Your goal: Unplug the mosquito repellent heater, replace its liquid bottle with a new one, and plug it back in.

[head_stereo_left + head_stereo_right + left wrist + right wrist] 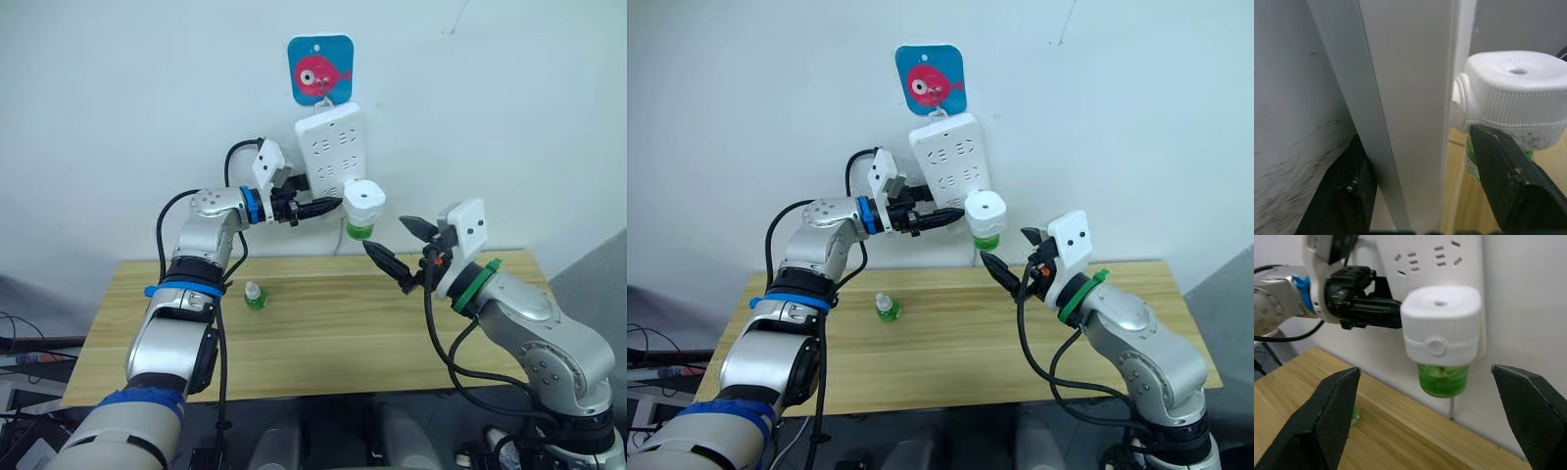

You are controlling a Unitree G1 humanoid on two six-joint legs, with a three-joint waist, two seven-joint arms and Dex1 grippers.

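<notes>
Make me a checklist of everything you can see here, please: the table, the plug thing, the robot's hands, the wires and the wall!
Surface: wooden table, pale.
Job's things: mosquito repellent heater plugged into the power strip on the wall, green bottle under it; spare green bottle upright on the table.
Clutter: nothing seen.
Grippers: left end effector straddles the strip's edge beside the heater, fingers either side; right end effector open, below and right of the heater, apart from it.
Cables: black cables loop along both arms.
Surroundings: white wall, blue fish hook above the strip.
</notes>
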